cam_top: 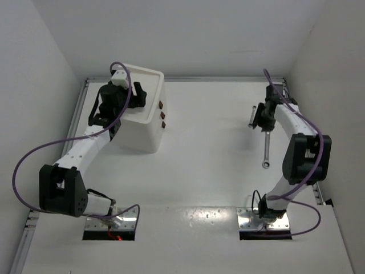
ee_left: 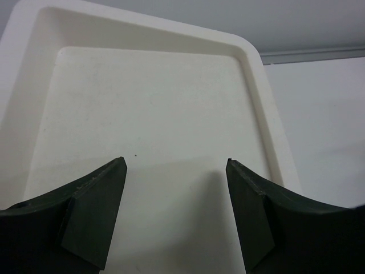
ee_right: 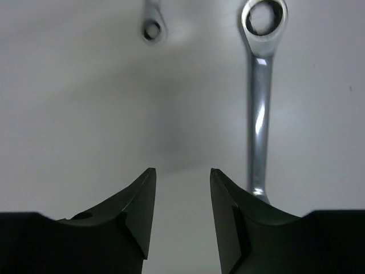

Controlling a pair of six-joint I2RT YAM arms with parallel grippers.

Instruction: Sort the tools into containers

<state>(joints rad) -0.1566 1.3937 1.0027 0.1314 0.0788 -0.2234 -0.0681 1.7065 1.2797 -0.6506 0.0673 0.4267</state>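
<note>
The white plastic box (cam_top: pixel 141 123) stands at the back left, with three dark knobs (cam_top: pixel 162 114) on its drawer fronts. My left gripper (cam_top: pixel 137 94) hovers open and empty over its recessed tray top (ee_left: pixel 154 97), which is bare. My right gripper (cam_top: pixel 263 119) is open and empty just above the table. A long silver wrench (cam_top: pixel 266 149) lies beside it; in the right wrist view this wrench (ee_right: pixel 259 108) runs just right of my right gripper (ee_right: pixel 182 170). A second silver wrench (cam_top: pixel 252 117) shows its whole length (ee_right: pixel 151 25). Pliers and screwdriver are out of view.
White walls enclose the table on the left, back and right. The two arm bases (cam_top: pixel 111 220) sit on metal plates at the near edge. Purple cables loop from both arms.
</note>
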